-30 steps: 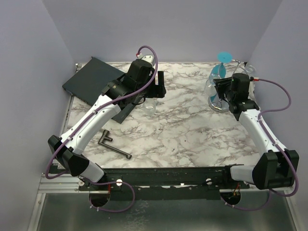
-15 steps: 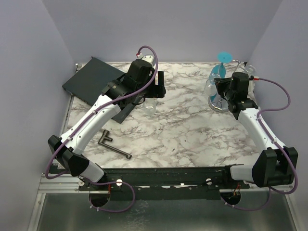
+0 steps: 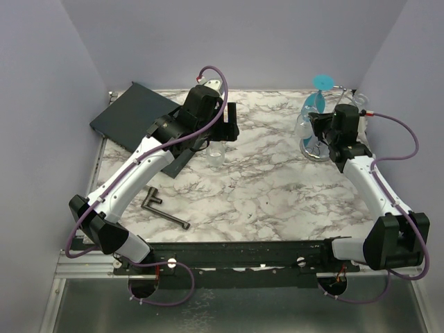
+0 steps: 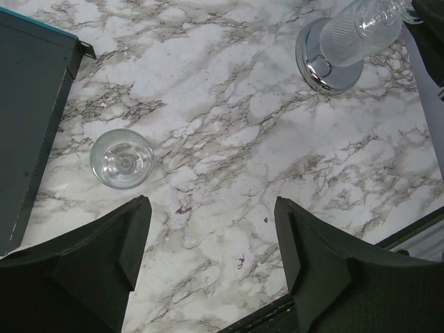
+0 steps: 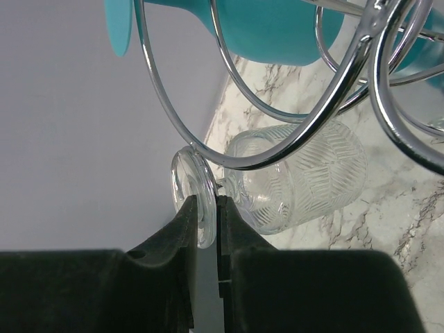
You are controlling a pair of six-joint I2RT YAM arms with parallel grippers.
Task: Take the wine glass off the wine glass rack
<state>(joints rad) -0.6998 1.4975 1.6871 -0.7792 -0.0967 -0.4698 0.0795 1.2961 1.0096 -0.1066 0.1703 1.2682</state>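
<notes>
The wine glass rack [image 3: 313,142] stands at the back right, a chrome wire stand with a round mirror base [image 4: 326,62] and looping arms [image 5: 277,156]. A clear patterned wine glass [image 5: 305,177] hangs tilted from one wire arm, its round foot [image 5: 191,191] outside the loop. My right gripper [image 5: 205,202] is shut on that foot, one finger on each face. It also shows in the top view [image 3: 316,128], right against the rack. A teal glass [image 5: 270,28] hangs above. My left gripper [image 4: 211,208] is open and empty above the table.
A second clear glass [image 4: 122,158] stands upright on the marble table [image 3: 263,187], left of centre. A dark flat box [image 3: 132,114] lies at the back left. A black L-shaped tool [image 3: 163,208] lies near the front left. Purple walls close the back and sides.
The right wrist has edged very slightly toward the back at the rack. The left arm has not moved.
</notes>
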